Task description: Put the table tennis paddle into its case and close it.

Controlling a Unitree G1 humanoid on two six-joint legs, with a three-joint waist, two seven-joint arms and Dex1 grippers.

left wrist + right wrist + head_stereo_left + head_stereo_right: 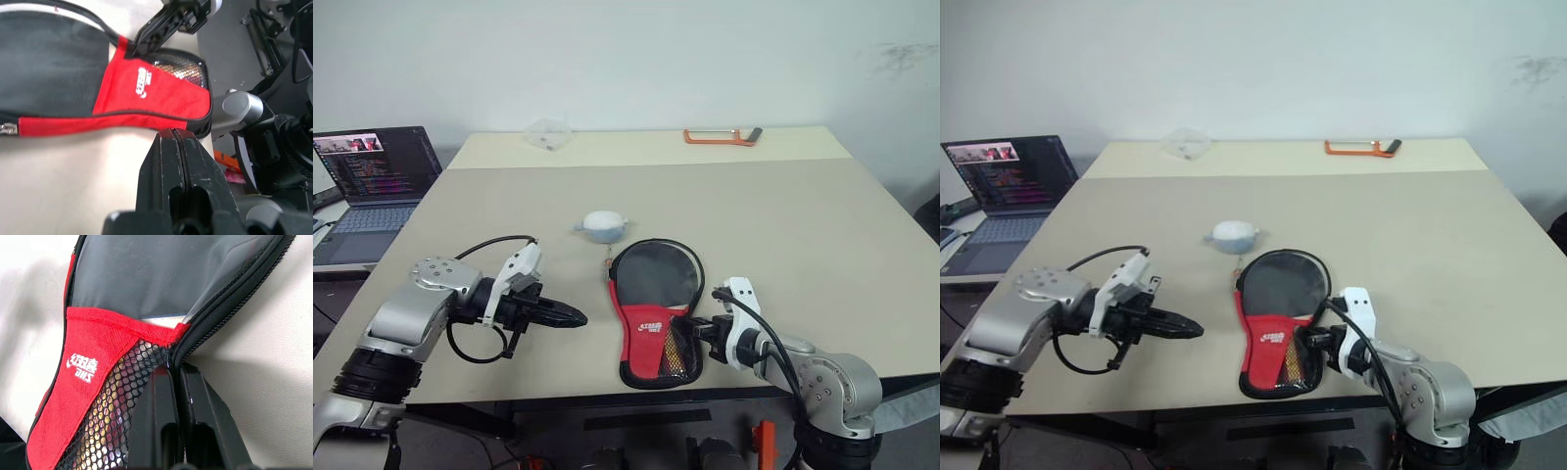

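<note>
The case (pixel 651 294) lies flat near the table's front edge, with its round black part far from me. Its red logo panel (pixel 146 93) and mesh pocket (pixel 112 416) are toward me. The table tennis paddle is mostly hidden inside; something tan and reddish shows through the mesh. My right gripper (pixel 690 325) is shut on the case's zip edge (pixel 220 313) beside the mesh pocket. My left gripper (pixel 576 316) is shut and empty, just above the table a short way left of the case, pointing at it. A silver zip pull (pixel 7 128) sits on the case's left edge.
A small blue-and-white object (pixel 603 225) lies just beyond the case. An open laptop (pixel 372 186) stands at the far left. A clear plastic container (pixel 548 134) and an orange hacksaw (pixel 720 136) lie at the table's back.
</note>
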